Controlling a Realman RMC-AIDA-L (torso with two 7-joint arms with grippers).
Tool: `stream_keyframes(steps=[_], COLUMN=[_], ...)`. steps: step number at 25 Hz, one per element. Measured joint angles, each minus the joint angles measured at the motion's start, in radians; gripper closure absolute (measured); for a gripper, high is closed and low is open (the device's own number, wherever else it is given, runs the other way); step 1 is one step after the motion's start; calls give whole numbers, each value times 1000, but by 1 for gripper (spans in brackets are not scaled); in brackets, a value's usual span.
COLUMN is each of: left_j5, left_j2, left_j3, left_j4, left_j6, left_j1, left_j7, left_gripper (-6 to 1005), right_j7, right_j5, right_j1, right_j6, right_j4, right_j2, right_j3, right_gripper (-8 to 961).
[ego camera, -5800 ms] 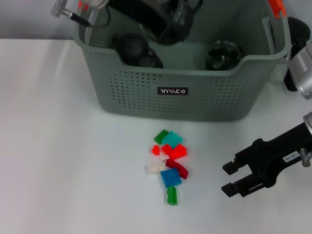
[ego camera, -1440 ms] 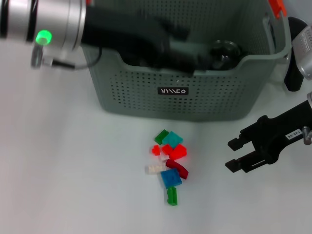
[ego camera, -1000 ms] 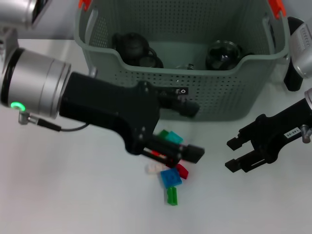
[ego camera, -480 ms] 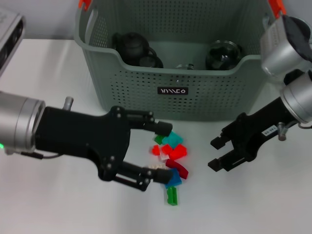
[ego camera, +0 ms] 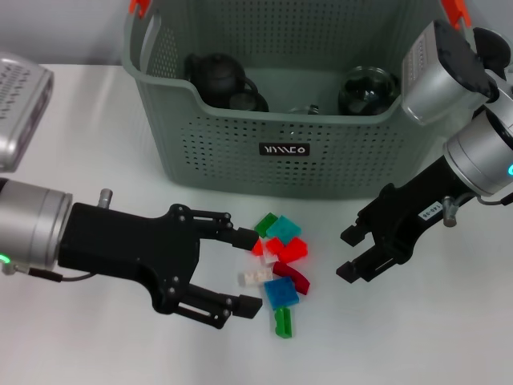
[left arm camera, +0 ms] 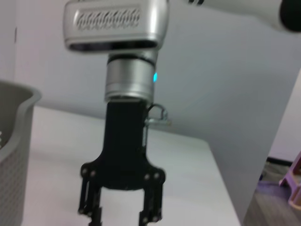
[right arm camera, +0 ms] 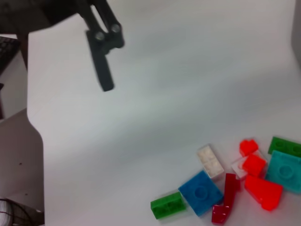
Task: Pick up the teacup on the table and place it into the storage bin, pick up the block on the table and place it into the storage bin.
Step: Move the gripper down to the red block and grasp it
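Lower centre, our left gripper (ego camera: 244, 271) and right gripper (ego camera: 348, 253), both spread apart, flank the blocks (ego camera: 280, 261) below the storage bin (ego camera: 296, 152); we judge them light, rigid, slippery, best pinched across flat sides

Matt perforated plastic storage bin (ego camera: 240, 152)

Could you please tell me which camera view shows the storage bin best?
The head view: the storage bin appears nearly whole, with label and contents. The left wrist view catches only one wall edge; the right wrist view barely shows it.
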Motion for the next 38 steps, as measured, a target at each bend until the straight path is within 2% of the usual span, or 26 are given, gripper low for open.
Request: stream_keyframes(steps=[9,14,17,23,32,38], left_j5=[82,113,113,123,150,150], left_j2=[18,16,13,28,30,23], left_j3=[7,7,4,0,-99,-112], left_j4=[3,-2,-20,-46,-55,-63], left_j6=[-41,-43,-46,-20,-8,-5], left_j1=[-89,-114,-101,-69,-14,0], left_j7=[-74,-61,-15,20,26,24], left_gripper=[150,150,150,151,156,156], right_j7=[66,62,60,63,88,120], right_j5=[-25,-23,-22,-22,18,74], right_j1=[-3,-5,2,38,107,123], right_j6=[-13,18,43,72,187,311], right_j4=[-11,-9,-3,6,94,120], right_j2=[-14,-8,6,28,37,39], right_j3=[6,7,2,-24,-170,-301], right_gripper=[297,296,296,295,297,298])
